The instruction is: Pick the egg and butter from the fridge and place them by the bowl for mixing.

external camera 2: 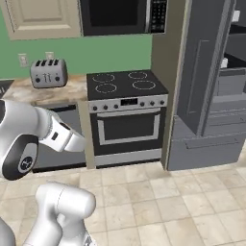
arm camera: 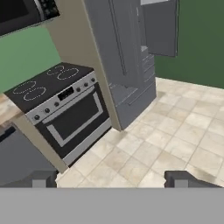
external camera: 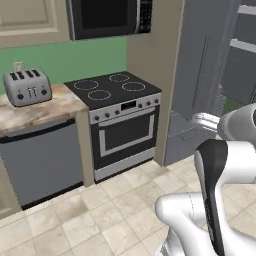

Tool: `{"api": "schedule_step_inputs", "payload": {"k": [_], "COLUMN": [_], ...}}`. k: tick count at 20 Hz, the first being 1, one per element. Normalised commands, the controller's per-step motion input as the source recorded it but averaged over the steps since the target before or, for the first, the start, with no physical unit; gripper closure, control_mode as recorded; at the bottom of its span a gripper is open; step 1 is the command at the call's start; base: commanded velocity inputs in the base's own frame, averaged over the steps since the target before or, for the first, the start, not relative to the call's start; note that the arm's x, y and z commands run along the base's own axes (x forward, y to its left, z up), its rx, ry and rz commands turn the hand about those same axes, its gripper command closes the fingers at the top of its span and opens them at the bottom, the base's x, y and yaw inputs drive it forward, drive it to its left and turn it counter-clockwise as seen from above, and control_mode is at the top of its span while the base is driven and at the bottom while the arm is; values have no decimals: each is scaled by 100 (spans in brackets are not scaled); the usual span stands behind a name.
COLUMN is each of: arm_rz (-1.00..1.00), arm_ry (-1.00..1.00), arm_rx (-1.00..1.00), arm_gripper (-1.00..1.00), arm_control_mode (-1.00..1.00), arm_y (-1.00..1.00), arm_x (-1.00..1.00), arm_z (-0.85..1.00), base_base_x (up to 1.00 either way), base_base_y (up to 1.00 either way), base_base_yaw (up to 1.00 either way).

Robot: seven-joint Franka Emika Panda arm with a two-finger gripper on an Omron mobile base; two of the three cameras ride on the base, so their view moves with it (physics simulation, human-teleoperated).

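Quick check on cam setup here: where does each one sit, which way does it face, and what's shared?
Left base view: behind the arm's left, facing the black-topped stove and silver toaster; white arm at lower right.
Right base view: behind its right, same stove and the tall grey fridge; arm at lower left.
Hand view: on the hand, angled down at floor, stove, fridge; open gripper at bottom.
All share stove and fridge.

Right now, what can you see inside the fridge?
The fridge stands open, its door swung out. In the right base view, dark shelves and something small and white show inside. No egg or butter can be made out; the door covers much of the interior.
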Motion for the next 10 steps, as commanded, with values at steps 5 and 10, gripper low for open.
{"api": "schedule_step_inputs", "payload": {"k": [5,10], "arm_rz": [0,0], "arm_ry": [0,0], "arm_rx": [0,0], "arm_gripper": [-100,-100], "arm_control_mode": [100,100], "arm_y": [0,0], "arm_x": [0,0], "arm_z": [0,0], "base_base_x": [-31,3], "base_base_y": [-100,-100], "base_base_yaw": [-17,-3]}}
